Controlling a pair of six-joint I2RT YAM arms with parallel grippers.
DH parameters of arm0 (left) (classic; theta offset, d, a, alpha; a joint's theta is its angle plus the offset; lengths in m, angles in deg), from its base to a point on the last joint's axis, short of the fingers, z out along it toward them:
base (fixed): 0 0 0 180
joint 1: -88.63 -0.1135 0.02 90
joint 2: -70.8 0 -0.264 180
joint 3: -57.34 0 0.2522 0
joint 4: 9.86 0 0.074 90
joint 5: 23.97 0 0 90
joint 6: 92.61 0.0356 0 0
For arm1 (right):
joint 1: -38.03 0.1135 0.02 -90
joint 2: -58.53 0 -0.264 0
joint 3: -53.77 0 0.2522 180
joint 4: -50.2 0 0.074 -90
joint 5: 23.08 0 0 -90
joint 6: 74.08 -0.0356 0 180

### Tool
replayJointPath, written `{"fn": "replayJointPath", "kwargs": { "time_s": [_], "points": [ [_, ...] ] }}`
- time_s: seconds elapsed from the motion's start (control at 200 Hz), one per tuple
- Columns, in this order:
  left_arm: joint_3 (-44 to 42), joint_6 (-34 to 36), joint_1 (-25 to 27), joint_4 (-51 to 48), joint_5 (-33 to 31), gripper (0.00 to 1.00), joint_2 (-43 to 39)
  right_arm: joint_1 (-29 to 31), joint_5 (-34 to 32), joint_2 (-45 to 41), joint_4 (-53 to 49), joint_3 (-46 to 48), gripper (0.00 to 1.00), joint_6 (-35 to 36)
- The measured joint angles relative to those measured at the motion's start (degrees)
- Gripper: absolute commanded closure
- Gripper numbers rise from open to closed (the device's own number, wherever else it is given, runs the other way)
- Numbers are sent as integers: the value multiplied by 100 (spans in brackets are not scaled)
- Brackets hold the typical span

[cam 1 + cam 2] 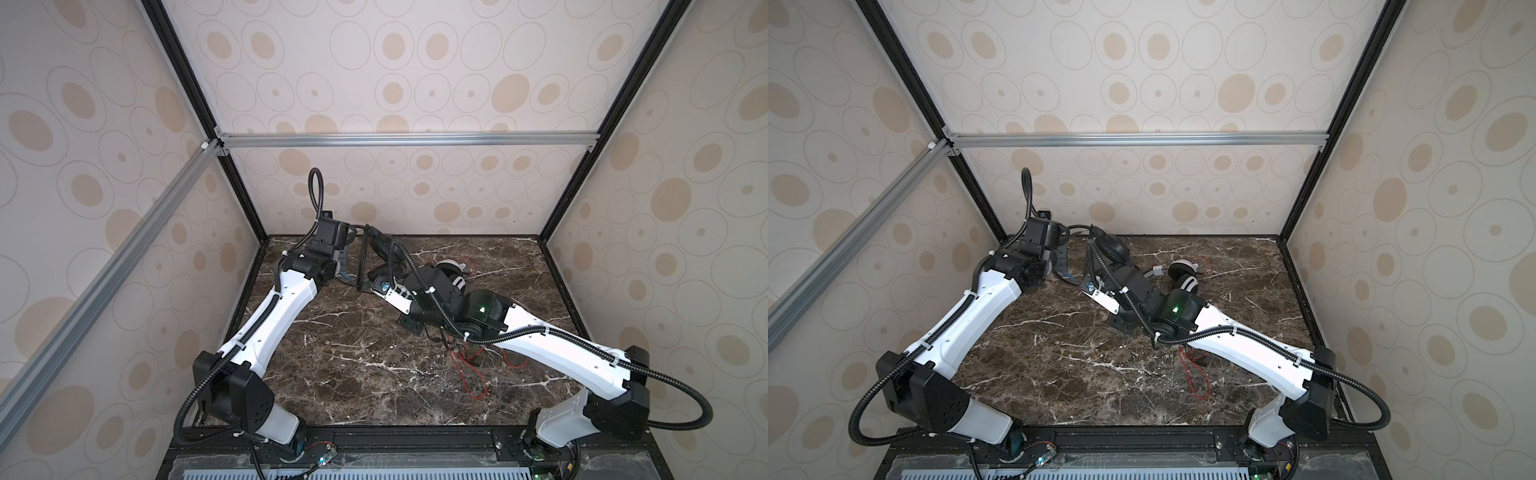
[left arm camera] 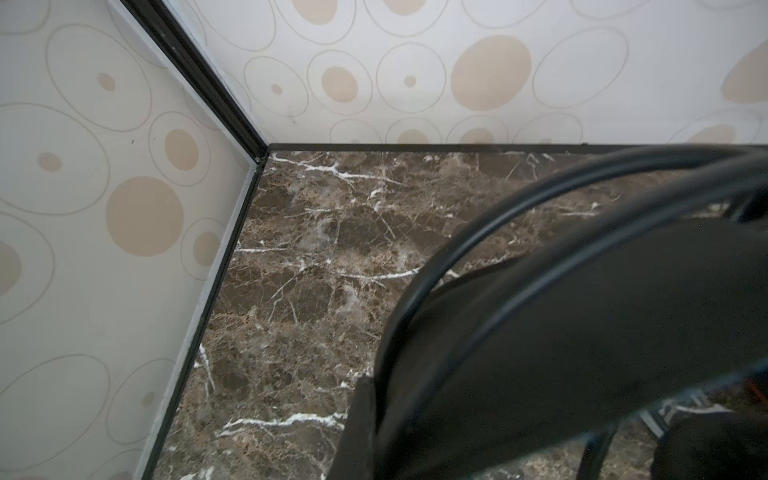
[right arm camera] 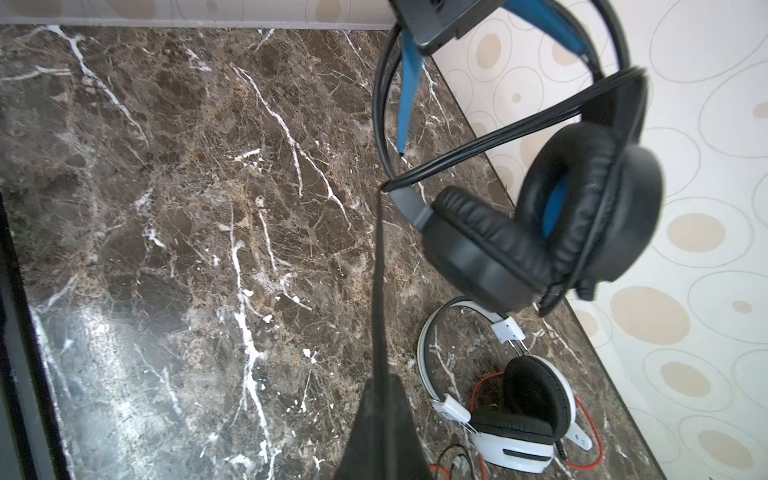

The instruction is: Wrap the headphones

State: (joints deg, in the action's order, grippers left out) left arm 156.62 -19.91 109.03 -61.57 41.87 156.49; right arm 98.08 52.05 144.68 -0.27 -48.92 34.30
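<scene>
The black headphones (image 1: 380,249) (image 1: 1113,249) (image 3: 540,232), with a blue inner headband, hang above the back left of the table. My left gripper (image 1: 345,259) (image 1: 1064,264) (image 2: 386,424) is shut on their headband (image 2: 582,332). The black cord (image 3: 379,291) runs taut from the headset to my right gripper (image 1: 365,286) (image 1: 1088,283) (image 3: 384,386), which is shut on it. Strands of the cord (image 3: 498,137) cross the headband. The white headphones (image 1: 451,268) (image 1: 1181,270) (image 3: 519,440), with black pads, lie on the table behind my right wrist. Their red cord (image 1: 469,374) (image 3: 590,419) trails loose.
The dark marble table (image 1: 374,374) (image 1: 1079,374) is walled on three sides by patterned panels and black frame posts (image 1: 245,199). The red cord loops on the table under my right forearm (image 1: 540,345) toward the front right.
</scene>
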Motion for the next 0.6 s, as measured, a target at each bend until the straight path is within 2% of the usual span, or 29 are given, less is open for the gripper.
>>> {"fn": "replayJointPath", "kwargs": {
  "time_s": [0.16,0.315,0.47,0.595],
  "points": [
    [-293,426,157,-33,-39,100,-321,-85,-243,358,-350,-710,100,365],
    [-560,798,511,-79,-9,100,-647,-437,-361,450,-483,-1075,100,706],
    [-621,1161,892,-299,260,100,-835,-693,-448,708,-575,-1445,100,1051],
    [-710,1351,953,-490,636,100,-1019,-826,-393,944,-586,-1655,99,1152]
  ]
}}
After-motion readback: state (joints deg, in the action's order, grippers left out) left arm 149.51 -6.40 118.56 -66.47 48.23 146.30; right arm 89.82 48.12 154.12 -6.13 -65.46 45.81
